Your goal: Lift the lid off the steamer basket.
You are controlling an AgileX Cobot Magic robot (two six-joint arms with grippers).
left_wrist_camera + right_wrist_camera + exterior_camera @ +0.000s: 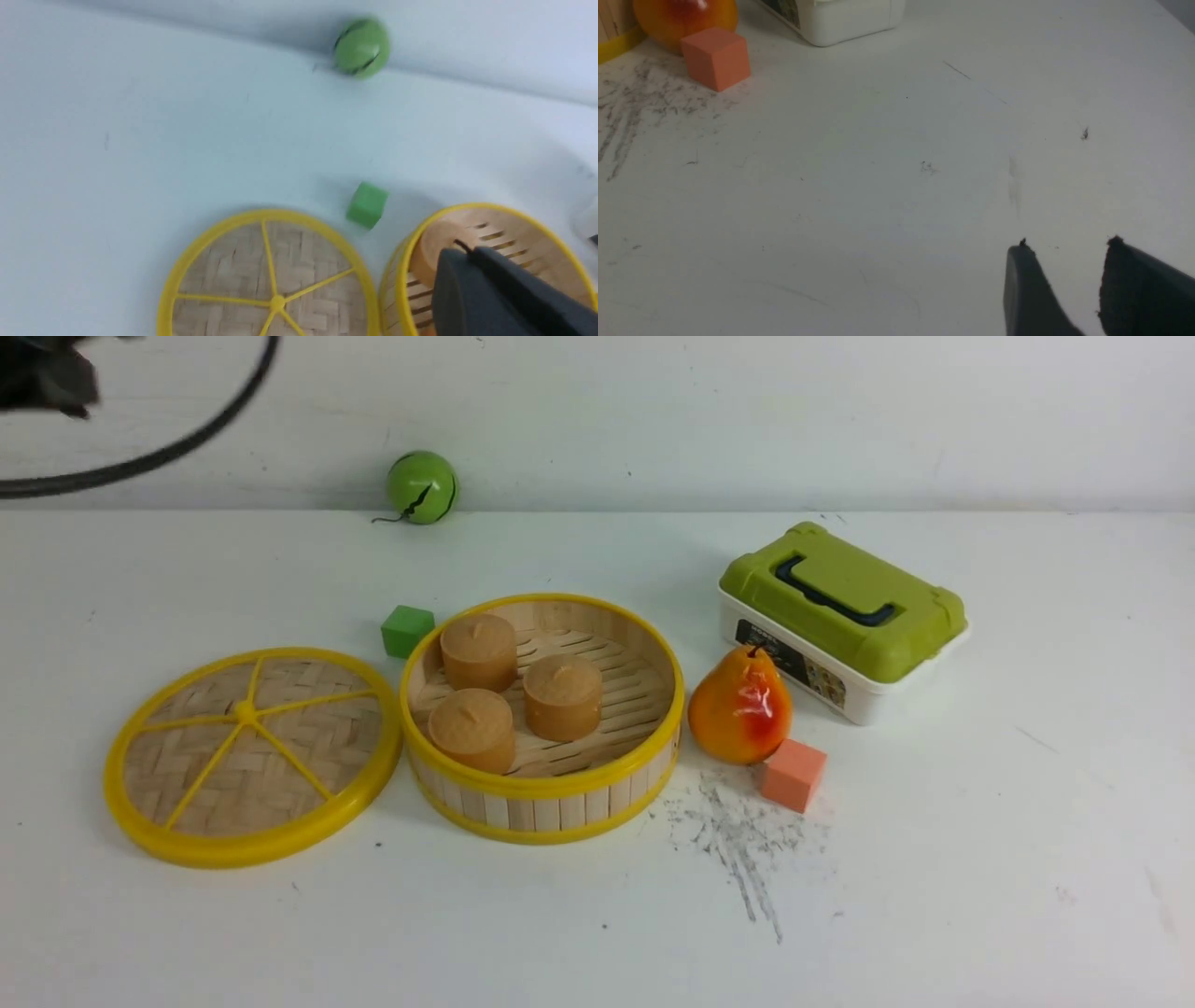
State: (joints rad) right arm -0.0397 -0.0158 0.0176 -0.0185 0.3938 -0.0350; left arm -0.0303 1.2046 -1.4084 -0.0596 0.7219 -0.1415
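Two jaws of the left gripper (460, 252) were clenched together with nothing between them. In the left wrist view they stood in front of the open steamer basket (546, 803), hiding part of its wall and of one brown cake (434, 242). The lid (252, 756) lay flat on the table (597, 915) at the basket's left, rims touching or nearly so, apart from those jaws and ungrasped. The right gripper (1069, 243) hung parted and empty over the table, the lid outside its camera's sight. The blurred left wrist view cut off the lid's near edge. The front view showed only a dark smear of the left arm (42, 373) at the top left
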